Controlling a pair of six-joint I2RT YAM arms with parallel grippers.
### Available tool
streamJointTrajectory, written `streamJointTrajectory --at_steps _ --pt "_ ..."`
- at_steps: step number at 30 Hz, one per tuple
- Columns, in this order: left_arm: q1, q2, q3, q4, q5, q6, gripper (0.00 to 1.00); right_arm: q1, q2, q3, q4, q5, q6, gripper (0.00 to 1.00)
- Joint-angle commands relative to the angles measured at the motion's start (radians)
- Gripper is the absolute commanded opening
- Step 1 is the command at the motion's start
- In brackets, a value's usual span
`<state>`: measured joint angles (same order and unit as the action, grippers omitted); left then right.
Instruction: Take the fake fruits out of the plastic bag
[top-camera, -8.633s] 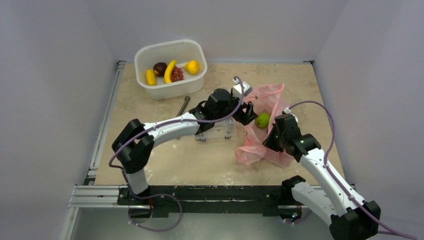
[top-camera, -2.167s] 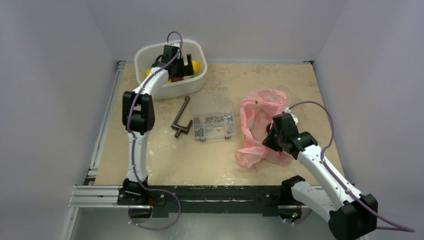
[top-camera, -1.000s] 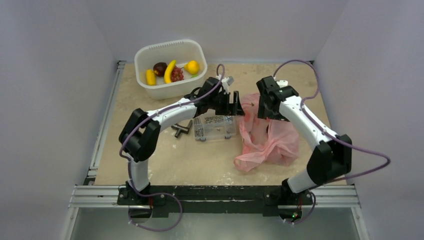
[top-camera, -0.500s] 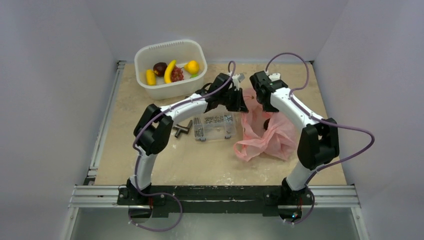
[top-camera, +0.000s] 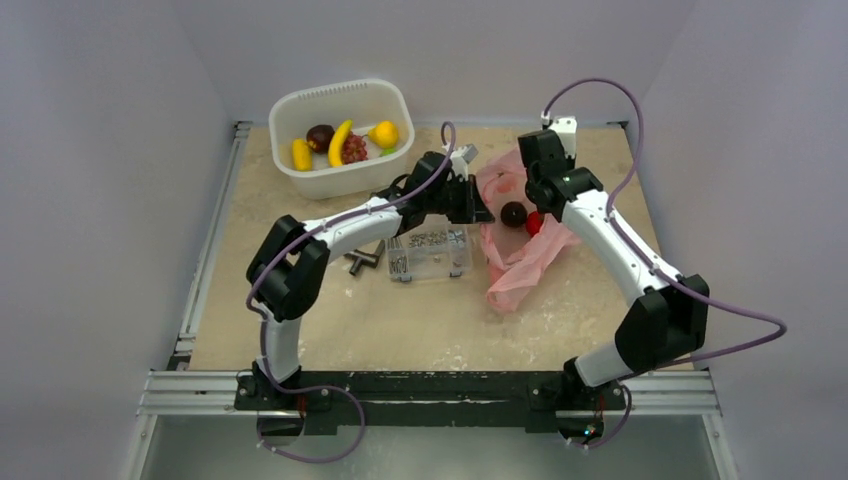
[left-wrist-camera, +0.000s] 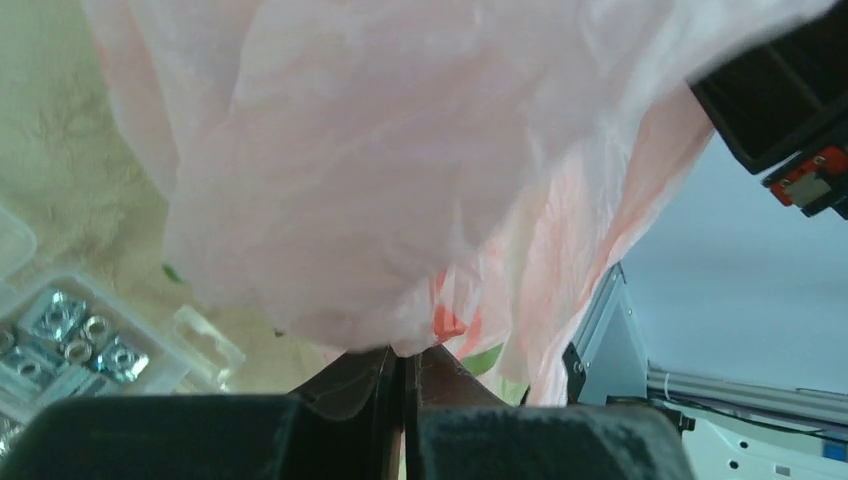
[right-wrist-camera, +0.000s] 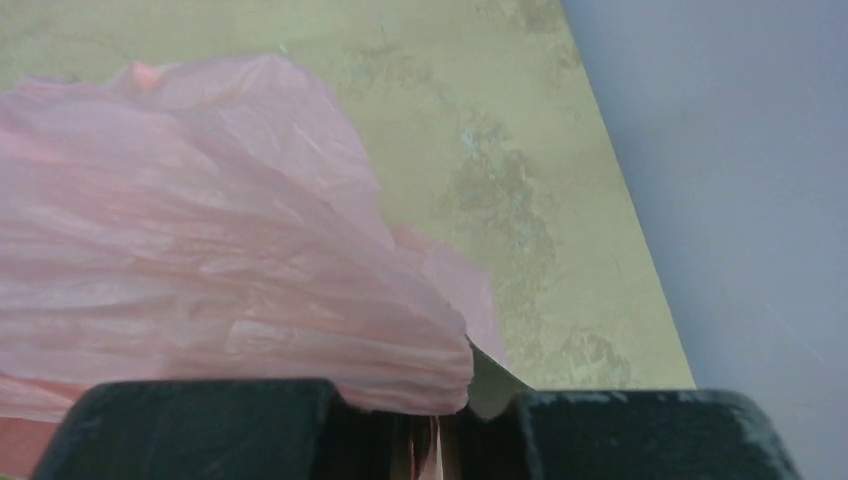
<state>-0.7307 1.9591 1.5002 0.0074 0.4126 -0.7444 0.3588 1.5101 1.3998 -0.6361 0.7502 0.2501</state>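
The pink plastic bag (top-camera: 517, 262) hangs stretched between my two grippers, its lower end trailing on the table. My left gripper (top-camera: 483, 211) is shut on its left edge, with pink film (left-wrist-camera: 400, 180) pinched between the jaws. My right gripper (top-camera: 533, 197) is shut on the back right edge, bunched film (right-wrist-camera: 200, 270) caught in its jaws. In the bag's open mouth lie a dark round fruit (top-camera: 513, 213) and a red fruit (top-camera: 534, 222). Other fake fruits sit in the white tub (top-camera: 398, 160), among them a banana (top-camera: 340, 142).
The clear screw box (top-camera: 430, 251) stands just left of the bag, under my left forearm, and shows in the left wrist view (left-wrist-camera: 60, 335). A dark hex key (top-camera: 362, 260) lies to its left. Grey walls close in the table on three sides.
The left gripper closed on the bag's rim and the right one raised it toward the back. The bag's mouth now gapes, and the dark and red fruits show inside.
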Motion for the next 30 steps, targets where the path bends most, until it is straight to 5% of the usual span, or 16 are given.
streamJointTrajectory --at_steps 1,3,6,11,15,18,21,23,26,30 --pt "0.001 0.016 -0.094 0.117 0.025 -0.088 0.0 -0.002 -0.016 -0.122 -0.029 0.021 0.087 0.19" --pt "0.001 0.029 -0.104 0.11 0.019 -0.083 0.0 -0.001 -0.017 -0.153 -0.07 0.017 0.144 0.48" --pt "0.0 0.038 -0.116 0.115 0.015 -0.085 0.0 0.002 -0.014 -0.17 -0.174 -0.035 0.228 0.71" --pt "-0.007 0.038 -0.12 0.128 0.015 -0.092 0.0 0.006 -0.063 -0.24 -0.224 -0.204 0.387 0.98" --pt "-0.008 0.019 -0.117 0.088 -0.01 -0.061 0.0 0.005 -0.138 -0.346 -0.144 -0.188 0.47 0.99" --pt "-0.007 -0.018 -0.12 0.035 -0.038 -0.01 0.16 0.001 -0.19 -0.449 -0.1 -0.155 0.573 0.9" --pt "-0.015 -0.088 -0.139 -0.005 -0.052 0.065 0.4 -0.008 -0.23 -0.528 -0.106 -0.102 0.658 0.43" --pt "-0.03 -0.152 -0.16 -0.031 -0.048 0.119 0.47 -0.008 -0.277 -0.535 -0.081 -0.148 0.61 0.12" --pt "-0.078 -0.24 -0.185 0.028 -0.002 0.173 0.7 -0.008 -0.367 -0.547 -0.047 -0.219 0.532 0.0" --pt "-0.149 -0.254 -0.207 0.147 0.056 0.201 0.67 -0.009 -0.445 -0.579 -0.019 -0.254 0.449 0.0"
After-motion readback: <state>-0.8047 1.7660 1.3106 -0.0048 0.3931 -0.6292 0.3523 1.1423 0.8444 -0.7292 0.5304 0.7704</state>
